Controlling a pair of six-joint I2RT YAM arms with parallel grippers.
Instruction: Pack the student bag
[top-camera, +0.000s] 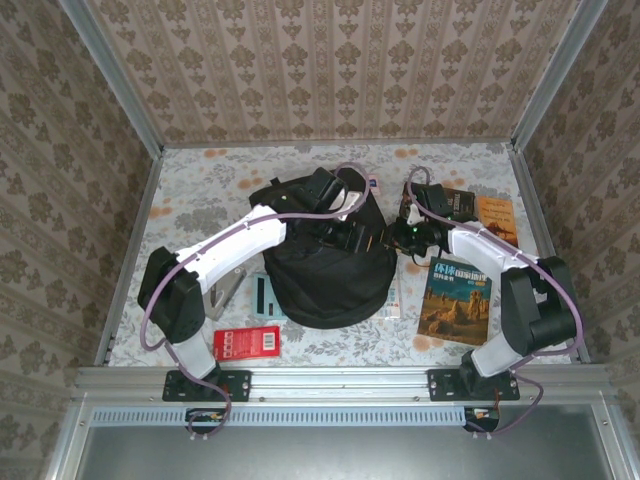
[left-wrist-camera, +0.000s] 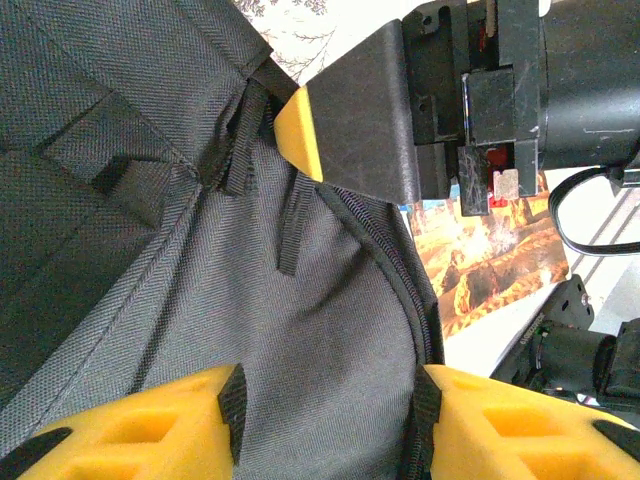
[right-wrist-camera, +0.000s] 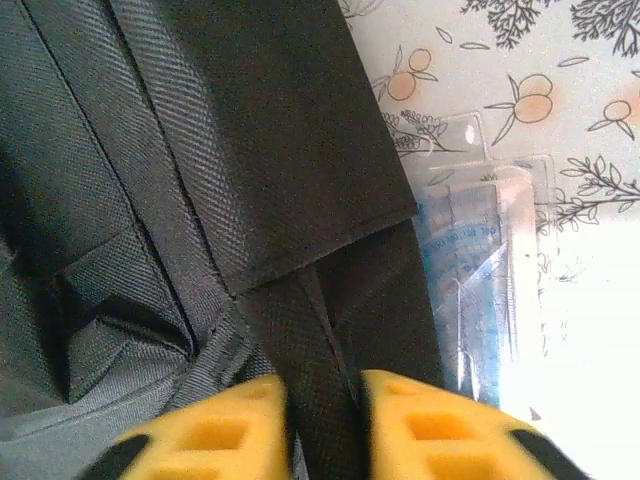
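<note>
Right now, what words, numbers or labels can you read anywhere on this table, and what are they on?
"国家地理": probably the end of the big Chinese title on the landscape-cover book; the title starts "环球"; its other print is too small to read.
On the red pack: a white label, too small to read.
On the clear plastic pack: blue print, blurred.
On the student bag: no lettering seen.

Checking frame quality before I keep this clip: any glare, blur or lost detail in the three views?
Top external: even light, sharp, but the student bag reads as a near-featureless black mass. Left wrist: fabric weave crisp; the bare table at right is blown out white. Right wrist: glare washes out the table beside the clear plastic packet.
</note>
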